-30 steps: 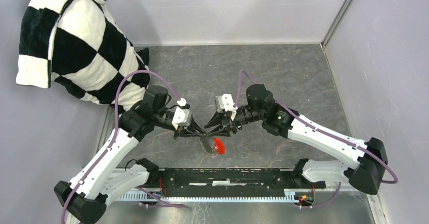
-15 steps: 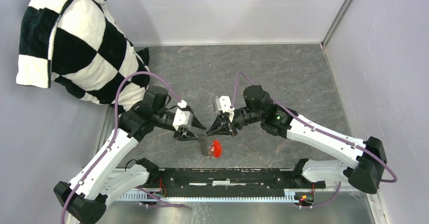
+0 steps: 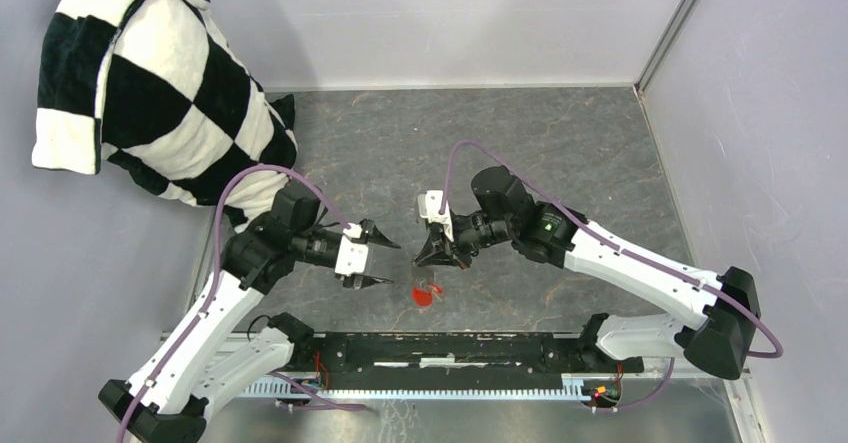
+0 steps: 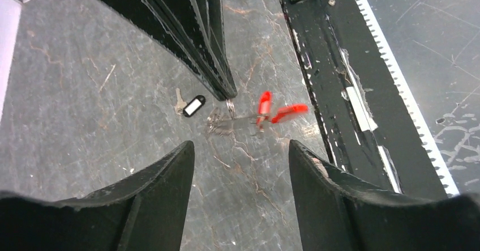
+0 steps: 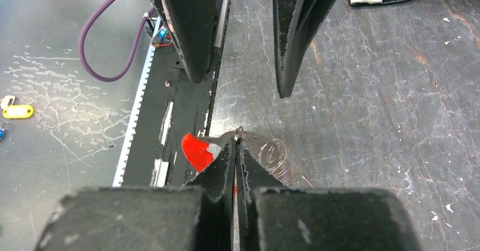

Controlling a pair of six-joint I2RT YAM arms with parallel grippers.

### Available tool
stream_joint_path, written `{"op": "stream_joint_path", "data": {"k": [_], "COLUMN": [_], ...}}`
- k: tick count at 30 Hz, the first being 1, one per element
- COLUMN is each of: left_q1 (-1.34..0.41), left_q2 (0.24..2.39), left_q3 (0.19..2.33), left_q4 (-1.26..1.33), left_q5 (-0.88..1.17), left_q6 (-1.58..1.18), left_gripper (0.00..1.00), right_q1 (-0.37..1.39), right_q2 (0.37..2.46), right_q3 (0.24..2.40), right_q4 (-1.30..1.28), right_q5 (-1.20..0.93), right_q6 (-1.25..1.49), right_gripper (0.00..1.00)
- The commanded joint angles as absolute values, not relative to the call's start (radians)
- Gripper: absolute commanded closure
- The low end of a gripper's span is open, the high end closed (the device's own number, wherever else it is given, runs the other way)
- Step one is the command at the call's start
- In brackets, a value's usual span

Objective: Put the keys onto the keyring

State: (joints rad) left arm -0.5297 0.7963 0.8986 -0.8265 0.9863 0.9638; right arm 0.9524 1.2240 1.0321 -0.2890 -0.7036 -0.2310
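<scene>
With the keyring (image 5: 274, 153) pinched in the clenched fingers of the right gripper (image 5: 235, 143) and two blurred red pieces (image 4: 264, 105) beside it, the black-headed key (image 4: 193, 105) is seen lying apart on the table (image 4: 85, 92), judged unthreaded, before the released left gripper (image 4: 241, 147).

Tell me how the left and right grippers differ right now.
The left gripper is open and holds nothing; the right gripper is shut on the keyring. The left gripper stands apart from the keyring; the right gripper's tips pinch it. Both are black and point toward each other.
</scene>
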Motion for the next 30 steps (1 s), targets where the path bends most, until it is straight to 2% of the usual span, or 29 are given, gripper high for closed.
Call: {"op": "stream_joint_path", "data": {"k": [1,5,10,16,25,30], "left_q1": [-0.532,-0.532,-0.532,-0.532,-0.534,-0.534], "left_q2": [0.788,0.808,0.822,0.831,0.862,0.863], "left_q3": [0.888,0.876,0.88,0.874,0.878,0.88], "left_q4": [-0.719,-0.719,-0.718,-0.746,-0.747,-0.748], "left_q5": [1.038,1.067,1.075,1.093,1.132,1.126], "left_q6": [0.889,0.869,0.851,0.864,0.823,0.804], "left_gripper": [0.34,0.4,0.56,0.61,0.61,0.67], "right_q1": [0.971,0.985,0.994,0.996,0.996,0.996], "right_q2": [1.246,1.267,1.29,1.308,1.311,1.287], "right_q3": [1.122,1.153,1.194,1.222,1.225,1.18], "right_q4": [-0.309,-0.341,-0.386,-0.39,-0.35,-0.254], "right_q5": [-0.68,-0.674,-0.663,-0.689,-0.68,-0.681], "right_q6": [-0.25,-0.245,-0.241,-0.217,-0.17,-0.108], "right_gripper": [1.0,1.0,1.0,1.0,1.0,1.0]}}
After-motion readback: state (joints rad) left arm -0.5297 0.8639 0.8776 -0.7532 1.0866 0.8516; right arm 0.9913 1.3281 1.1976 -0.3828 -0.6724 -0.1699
